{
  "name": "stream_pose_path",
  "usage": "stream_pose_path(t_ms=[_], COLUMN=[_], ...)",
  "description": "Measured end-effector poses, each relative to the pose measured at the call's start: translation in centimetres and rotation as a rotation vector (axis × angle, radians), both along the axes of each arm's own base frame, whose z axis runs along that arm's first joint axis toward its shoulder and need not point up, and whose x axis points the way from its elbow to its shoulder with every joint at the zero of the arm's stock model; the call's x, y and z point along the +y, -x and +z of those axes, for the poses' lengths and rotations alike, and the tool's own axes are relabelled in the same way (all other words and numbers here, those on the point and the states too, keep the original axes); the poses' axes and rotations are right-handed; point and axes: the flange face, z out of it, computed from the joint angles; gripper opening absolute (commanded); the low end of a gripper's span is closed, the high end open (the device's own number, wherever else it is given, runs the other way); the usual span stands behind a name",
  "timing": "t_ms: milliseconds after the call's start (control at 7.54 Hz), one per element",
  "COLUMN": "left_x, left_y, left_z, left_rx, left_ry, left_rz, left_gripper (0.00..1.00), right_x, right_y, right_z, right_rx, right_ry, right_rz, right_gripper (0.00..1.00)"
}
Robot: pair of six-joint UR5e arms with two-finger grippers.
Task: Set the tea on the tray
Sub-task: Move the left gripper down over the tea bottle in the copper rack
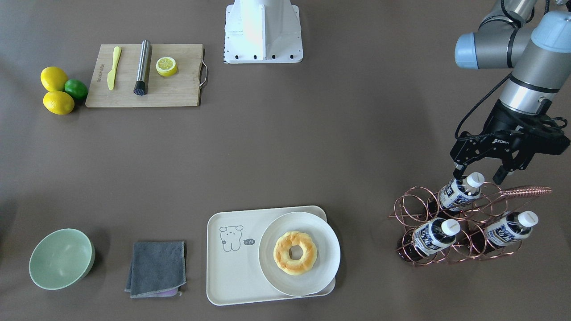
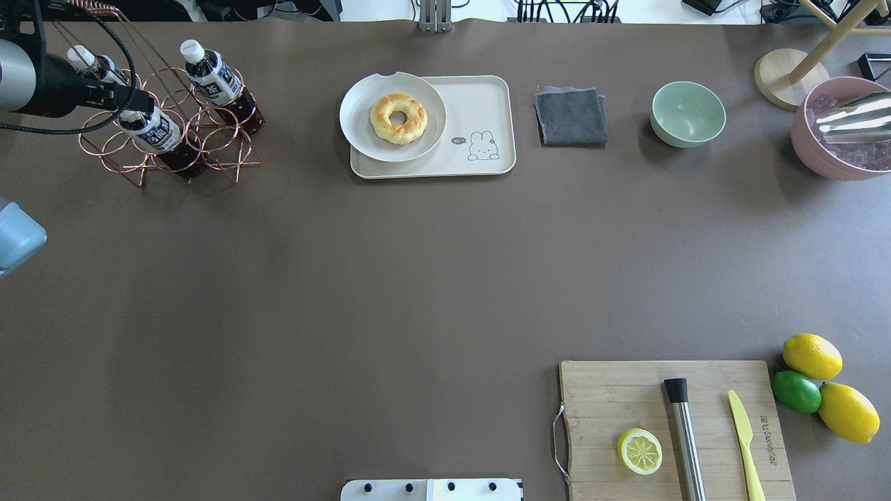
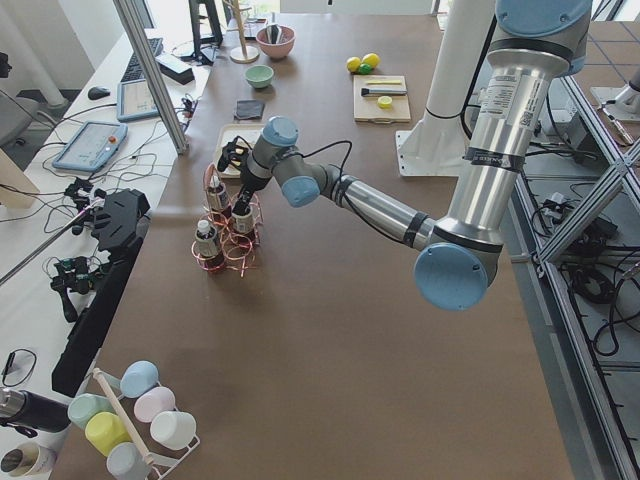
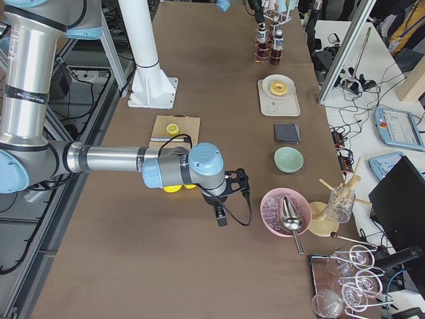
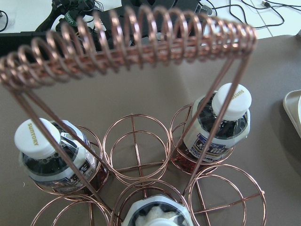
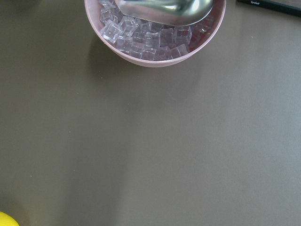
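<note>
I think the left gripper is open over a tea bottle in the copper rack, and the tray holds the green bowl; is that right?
Not quite: the front-facing view shows the tray holding a white plate with a doughnut; the green bowl sits on the table, apart from it. The rest holds.

The rack [image 1: 527,191] is shiny copper-coloured wire. The tea [image 1: 455,195] is in glossy clear plastic. The cream tray [image 1: 232,276] looks like smooth matt plastic, the brown counter [image 1: 285,156] is matt, and the towel [image 1: 157,266] is soft grey cloth.
</note>
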Motion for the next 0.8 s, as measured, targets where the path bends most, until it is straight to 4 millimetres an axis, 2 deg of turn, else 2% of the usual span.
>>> stream_pose_path(t_ms=[398,530,663,796], left_x=[-0.2,-0.1,0.0,0.2], left_y=[-0.2,-0.1,-0.1,0.0], left_z=[0.3,0.4,0.4,0.2], left_rx=[0.005,0.006,0.007,0.010], left_ry=[0.017,0.019,0.020,0.020], left_rz=[-0.006,-0.007,-0.007,-0.006], left_gripper=[0.46,0.27,0.02,0.00], right_x=[0.2,0.6,1.1,1.4], right_y=[0.0,0.0,0.0,0.0], right_z=[-0.1,-0.3,-0.5,-0.6], right_rx=[0.000,0.000,-0.001,-0.002], right_ry=[-0.003,-0.007,-0.007,-0.008], right_rz=[-0.003,-0.003,-0.003,-0.002], right_gripper=[1.00,1.00,1.00,1.00])
